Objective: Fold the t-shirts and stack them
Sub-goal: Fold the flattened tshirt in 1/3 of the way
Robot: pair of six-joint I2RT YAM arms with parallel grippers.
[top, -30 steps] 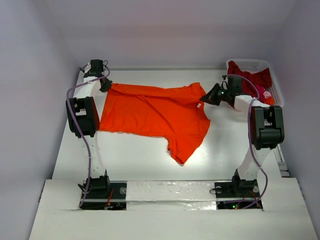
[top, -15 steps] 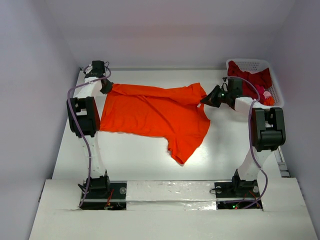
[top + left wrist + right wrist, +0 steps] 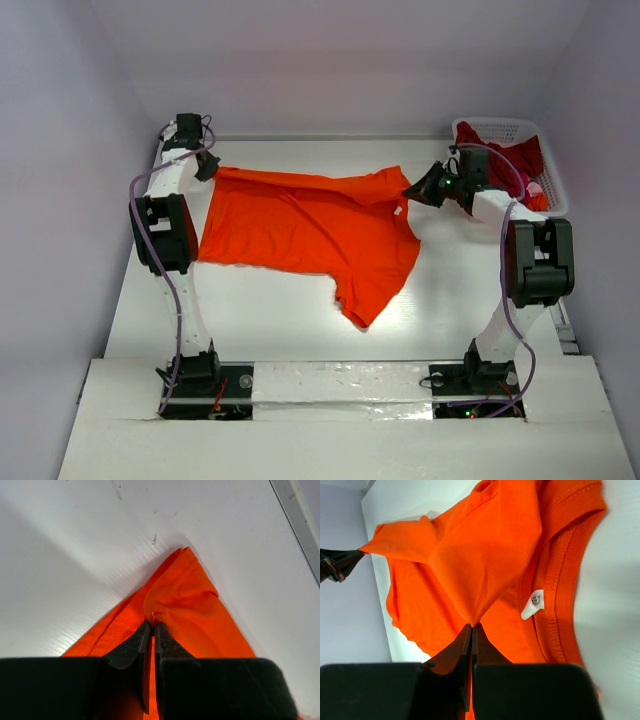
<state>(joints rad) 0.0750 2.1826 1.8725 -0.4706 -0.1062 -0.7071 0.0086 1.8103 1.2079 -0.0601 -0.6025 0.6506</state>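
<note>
Orange t-shirt (image 3: 310,225) is clamped at its far edge in left claw (image 3: 152,625) and right claw (image 3: 471,626), so pull both evenly.

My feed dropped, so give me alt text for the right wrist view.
The right gripper has its black fingers shut on a fold of the bright orange cloth t-shirt, tenting it toward the camera over the white table. A small white label sits inside the collar at right; at the left edge the left gripper pinches another corner.
</note>
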